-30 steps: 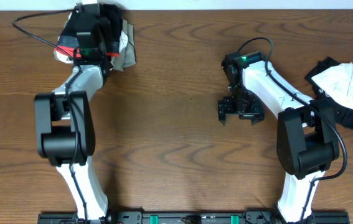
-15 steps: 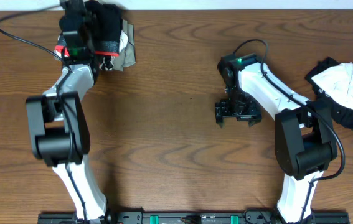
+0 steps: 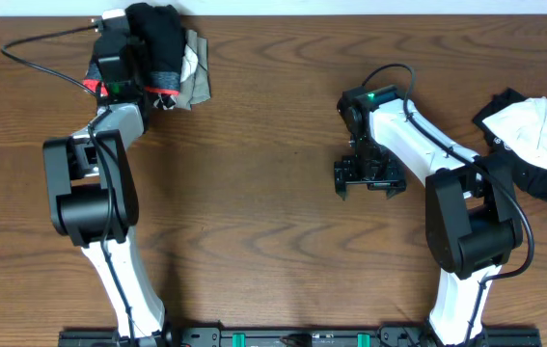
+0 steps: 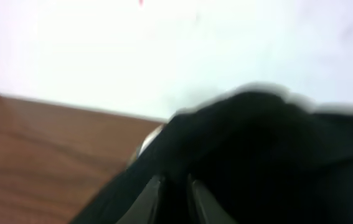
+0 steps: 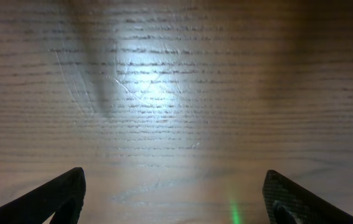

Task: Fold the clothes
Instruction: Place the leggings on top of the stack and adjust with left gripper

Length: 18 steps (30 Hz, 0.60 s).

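The clothes lie in two heaps. At the far left corner a stack holds black trousers (image 3: pixel 165 39) with a red-orange edge (image 3: pixel 164 95), a white piece (image 3: pixel 189 64) and an olive piece (image 3: pixel 197 85). My left gripper (image 3: pixel 138 48) sits on that stack. In the left wrist view its fingers (image 4: pixel 175 182) stand a narrow gap apart, buried in black cloth (image 4: pixel 269 149); whether they pinch it does not show. My right gripper (image 3: pixel 369 179) hangs open over bare wood (image 5: pixel 179 199), with nothing between its fingers. A white and black garment (image 3: pixel 540 130) lies at the right edge.
The wooden table (image 3: pixel 273 125) runs between the two arms. A white wall (image 4: pixel 164 50) rises just behind the left stack. A black cable (image 3: pixel 46 37) loops from the left wrist. The arm bases stand along the near edge.
My left wrist swung left over the stack, then came down. My right gripper hardly moved, still open.
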Available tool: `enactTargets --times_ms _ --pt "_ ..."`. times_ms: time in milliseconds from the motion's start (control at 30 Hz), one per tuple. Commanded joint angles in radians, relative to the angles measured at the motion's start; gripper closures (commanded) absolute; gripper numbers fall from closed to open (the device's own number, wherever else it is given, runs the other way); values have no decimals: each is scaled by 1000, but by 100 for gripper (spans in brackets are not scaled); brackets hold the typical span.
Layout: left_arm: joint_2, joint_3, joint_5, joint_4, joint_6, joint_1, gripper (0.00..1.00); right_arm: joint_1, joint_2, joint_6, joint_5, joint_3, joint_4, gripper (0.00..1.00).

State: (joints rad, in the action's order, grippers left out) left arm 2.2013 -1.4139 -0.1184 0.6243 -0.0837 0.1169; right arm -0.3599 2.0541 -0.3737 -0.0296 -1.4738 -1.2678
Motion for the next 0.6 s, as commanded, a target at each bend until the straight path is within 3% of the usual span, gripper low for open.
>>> enactTargets --times_ms 0,233,567 --pt "-115 -67 22 10 -13 -34 85 -8 -8 4 -1 8 3 11" --pt "-80 -149 25 16 -13 -83 86 -8 -8 5 -1 8 -5 11" --pt "180 -272 -16 -15 -14 -67 85 -7 -8 5 -1 8 -20 11"
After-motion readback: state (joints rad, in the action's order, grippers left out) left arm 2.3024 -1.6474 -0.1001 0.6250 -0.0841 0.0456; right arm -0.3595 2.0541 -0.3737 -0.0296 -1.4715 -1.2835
